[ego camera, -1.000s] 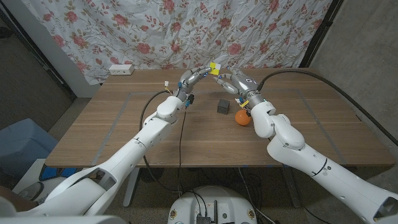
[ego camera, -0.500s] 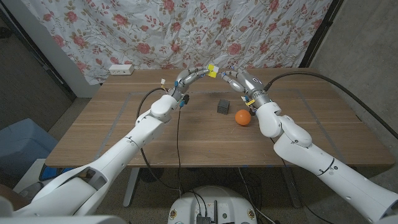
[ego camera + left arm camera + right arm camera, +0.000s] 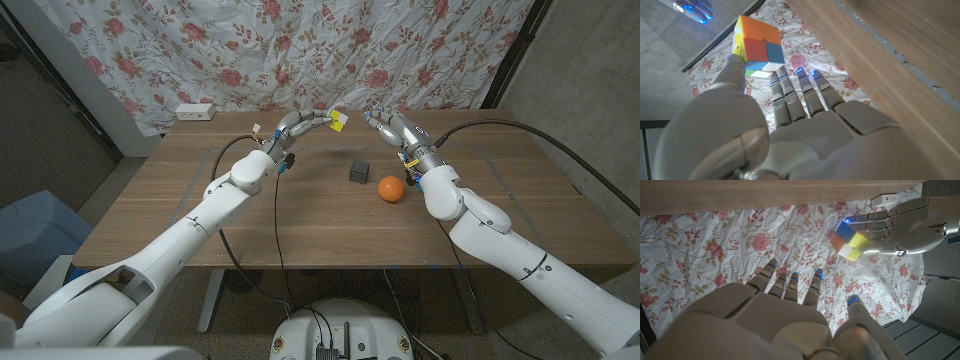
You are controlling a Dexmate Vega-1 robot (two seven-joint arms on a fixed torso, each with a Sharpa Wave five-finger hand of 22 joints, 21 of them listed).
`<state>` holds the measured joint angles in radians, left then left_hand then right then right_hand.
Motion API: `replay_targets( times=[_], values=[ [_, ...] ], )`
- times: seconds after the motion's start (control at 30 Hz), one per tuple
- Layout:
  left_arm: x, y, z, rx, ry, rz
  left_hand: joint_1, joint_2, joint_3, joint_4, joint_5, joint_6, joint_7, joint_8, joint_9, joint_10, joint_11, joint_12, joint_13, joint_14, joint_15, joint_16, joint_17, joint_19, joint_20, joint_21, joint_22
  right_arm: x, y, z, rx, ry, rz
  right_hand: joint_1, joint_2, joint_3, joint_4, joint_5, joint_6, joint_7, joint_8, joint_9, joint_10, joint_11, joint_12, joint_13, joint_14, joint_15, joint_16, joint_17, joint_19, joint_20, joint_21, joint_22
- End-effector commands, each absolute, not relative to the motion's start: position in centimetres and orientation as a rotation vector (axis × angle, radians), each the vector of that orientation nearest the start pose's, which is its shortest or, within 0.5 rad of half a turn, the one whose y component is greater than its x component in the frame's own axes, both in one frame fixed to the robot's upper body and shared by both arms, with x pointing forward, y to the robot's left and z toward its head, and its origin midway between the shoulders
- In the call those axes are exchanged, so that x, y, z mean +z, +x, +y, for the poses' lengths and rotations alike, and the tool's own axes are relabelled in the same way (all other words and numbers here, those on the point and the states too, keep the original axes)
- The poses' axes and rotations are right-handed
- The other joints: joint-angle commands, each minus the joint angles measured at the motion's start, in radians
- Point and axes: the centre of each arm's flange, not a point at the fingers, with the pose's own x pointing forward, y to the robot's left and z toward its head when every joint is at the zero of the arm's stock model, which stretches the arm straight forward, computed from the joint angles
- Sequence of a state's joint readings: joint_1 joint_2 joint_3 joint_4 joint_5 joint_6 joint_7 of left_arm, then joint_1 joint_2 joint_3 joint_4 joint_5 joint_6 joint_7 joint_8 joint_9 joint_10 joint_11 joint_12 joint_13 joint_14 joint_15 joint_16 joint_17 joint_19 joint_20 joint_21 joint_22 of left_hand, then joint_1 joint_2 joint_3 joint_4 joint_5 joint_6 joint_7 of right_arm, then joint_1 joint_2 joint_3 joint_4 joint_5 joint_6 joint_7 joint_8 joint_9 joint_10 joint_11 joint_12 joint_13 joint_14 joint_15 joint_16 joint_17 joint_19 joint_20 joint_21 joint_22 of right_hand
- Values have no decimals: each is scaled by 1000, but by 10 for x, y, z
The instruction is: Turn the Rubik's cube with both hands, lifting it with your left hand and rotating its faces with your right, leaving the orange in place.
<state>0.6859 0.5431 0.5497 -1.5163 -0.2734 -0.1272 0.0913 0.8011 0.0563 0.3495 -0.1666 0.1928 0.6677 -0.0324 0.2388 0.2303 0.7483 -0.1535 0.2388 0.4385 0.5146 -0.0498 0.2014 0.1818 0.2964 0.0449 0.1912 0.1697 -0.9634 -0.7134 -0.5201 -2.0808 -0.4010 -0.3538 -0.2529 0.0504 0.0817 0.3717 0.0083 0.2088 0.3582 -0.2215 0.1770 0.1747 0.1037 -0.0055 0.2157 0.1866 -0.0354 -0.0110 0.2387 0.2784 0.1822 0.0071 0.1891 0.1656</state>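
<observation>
The Rubik's cube point(image 3: 337, 120) is small and many-coloured and hangs in the air over the far middle of the wooden table point(image 3: 250, 230). My left hand point(image 3: 300, 125) pinches it at the fingertips, with the thumb on one side of the cube point(image 3: 757, 47) and the fingers on the other. My right hand point(image 3: 395, 130) hovers a little to the right of the cube with its fingers spread, touching nothing. From the right wrist, the cube point(image 3: 850, 240) and the left hand point(image 3: 905, 230) sit beyond my right hand point(image 3: 785, 315). The orange point(image 3: 390, 188) lies on the table below the right hand.
A small dark block point(image 3: 359, 171) stands on the table left of the orange. A white power strip point(image 3: 194, 111) lies at the far left edge. A floral curtain point(image 3: 250, 50) hangs behind the table. Black cables trail along both arms.
My right hand has come off the cube and drawn back to the right, fingers spread. The left hand has carried the cube slightly left. The orange has not moved.
</observation>
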Motion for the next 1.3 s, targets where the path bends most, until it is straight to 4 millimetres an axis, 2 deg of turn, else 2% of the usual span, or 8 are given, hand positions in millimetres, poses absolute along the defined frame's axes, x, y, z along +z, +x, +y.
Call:
replay_targets(
  times=[0.03,0.33,0.8,0.93,1.0,1.3],
  values=[
    [70,623,203,-269,589,-749,0,3,4,-1,4,0,4,-2,2,15,-19,3,3,-3,-107,-3,1,-4,3,2,5,29,530,-184,-111,-949,-793,-7,33,6,-1,3,-6,1,-6,1,12,3,-2,-1,-6,1,-5,1,-3,0,-1,1],
    [75,624,213,-278,666,-744,-1,1,3,-2,4,-2,6,-4,2,12,-17,2,3,-3,-107,-3,1,-6,5,1,5,25,534,-187,-135,-873,-784,-8,31,7,-1,3,-6,1,-2,1,14,3,-4,-1,-5,2,-7,-2,-2,-2,-1,1],
    [81,629,226,-317,810,-735,-3,0,2,-2,4,-3,6,-6,2,11,-15,1,2,-2,-107,-1,1,-5,6,2,5,13,544,-203,-93,-671,-782,-8,28,9,-2,3,1,2,3,1,16,6,-6,-2,0,4,-9,-7,0,0,-1,1],
    [82,630,228,-339,865,-734,-4,-1,2,-1,4,-2,6,-6,2,13,-14,2,2,0,-108,-1,2,-4,6,3,5,11,549,-208,-62,-609,-776,-13,22,6,0,2,-24,5,-5,1,16,7,-9,-2,2,7,-9,-8,0,1,-1,1],
    [82,631,229,-356,887,-734,-4,-1,2,-1,4,-1,5,-6,2,13,-15,2,2,0,-108,0,2,-4,6,3,5,10,552,-210,-51,-564,-775,-19,17,4,3,1,-72,25,-14,1,15,10,-13,-2,4,9,-11,-12,1,2,-2,1],
    [82,634,232,-391,976,-741,-7,-1,1,-1,4,1,3,-6,2,16,-17,3,3,2,-109,0,1,-5,5,3,5,6,563,-223,-3,-442,-760,-28,10,-2,8,0,-119,45,-13,1,8,15,-18,-2,2,12,-14,-14,-1,-1,-3,1]
  ],
)
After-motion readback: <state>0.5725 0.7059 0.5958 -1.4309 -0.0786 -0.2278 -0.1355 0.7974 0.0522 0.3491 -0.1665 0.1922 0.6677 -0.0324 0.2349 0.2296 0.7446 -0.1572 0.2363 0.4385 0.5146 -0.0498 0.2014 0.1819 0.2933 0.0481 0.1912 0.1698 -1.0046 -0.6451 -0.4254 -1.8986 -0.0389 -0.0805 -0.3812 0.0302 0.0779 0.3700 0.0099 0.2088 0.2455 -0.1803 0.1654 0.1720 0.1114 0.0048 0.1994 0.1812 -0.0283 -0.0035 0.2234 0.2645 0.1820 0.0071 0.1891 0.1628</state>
